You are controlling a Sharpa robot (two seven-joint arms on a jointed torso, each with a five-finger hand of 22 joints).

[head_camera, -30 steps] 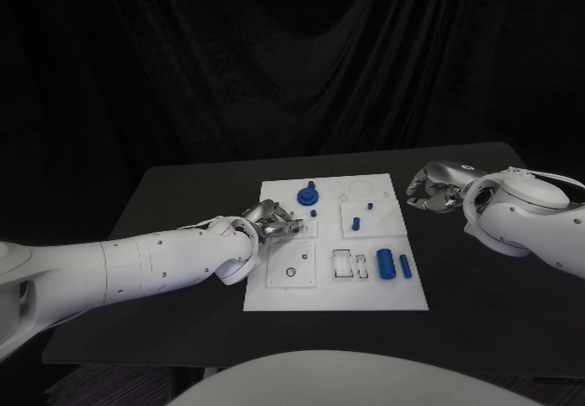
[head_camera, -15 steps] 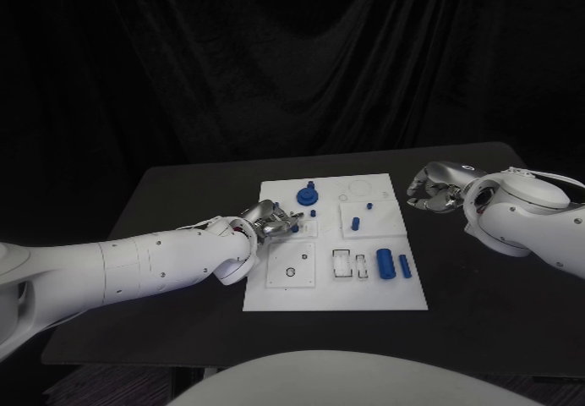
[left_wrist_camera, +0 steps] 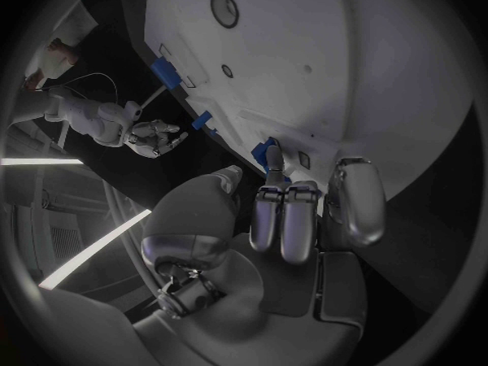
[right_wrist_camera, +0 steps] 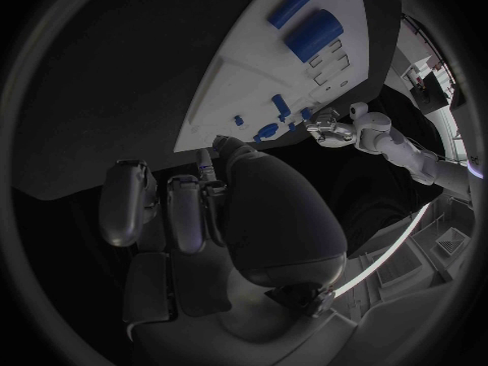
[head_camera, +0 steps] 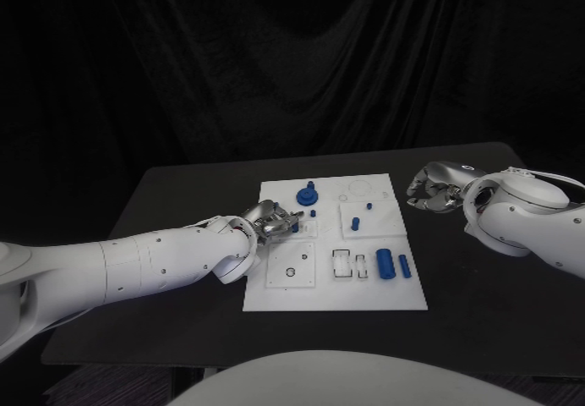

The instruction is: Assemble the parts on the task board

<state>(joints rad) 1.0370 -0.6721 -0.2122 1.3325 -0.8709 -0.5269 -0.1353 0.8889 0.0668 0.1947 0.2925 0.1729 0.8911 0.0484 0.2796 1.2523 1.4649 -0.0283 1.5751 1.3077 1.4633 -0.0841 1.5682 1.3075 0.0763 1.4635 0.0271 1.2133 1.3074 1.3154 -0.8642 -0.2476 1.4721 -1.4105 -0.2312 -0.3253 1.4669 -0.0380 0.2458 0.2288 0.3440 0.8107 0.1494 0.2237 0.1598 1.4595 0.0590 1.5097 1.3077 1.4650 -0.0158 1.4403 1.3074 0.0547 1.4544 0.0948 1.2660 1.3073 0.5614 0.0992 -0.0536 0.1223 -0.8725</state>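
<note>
Left hand (head_camera: 273, 222) is nearly still at the small blue peg (head_camera: 297, 227) on the task board (head_camera: 336, 292) — fingers closed next to it | peg looks light, hard, slippery — hold its sides | right hand (head_camera: 429, 190) curled, holding nothing, beside the board | black table (head_camera: 183, 194), dark curtain behind

left hand (head_camera: 270, 222) hides a part (unclear), task board (head_camera: 366, 292) partly covered

The left robot hand (head_camera: 273, 222) has stayed nearly still near the task board's (head_camera: 275, 296) left edge, its fingers closed next to a small blue peg (head_camera: 295, 226); a second ago they lay in almost the same place.
</note>
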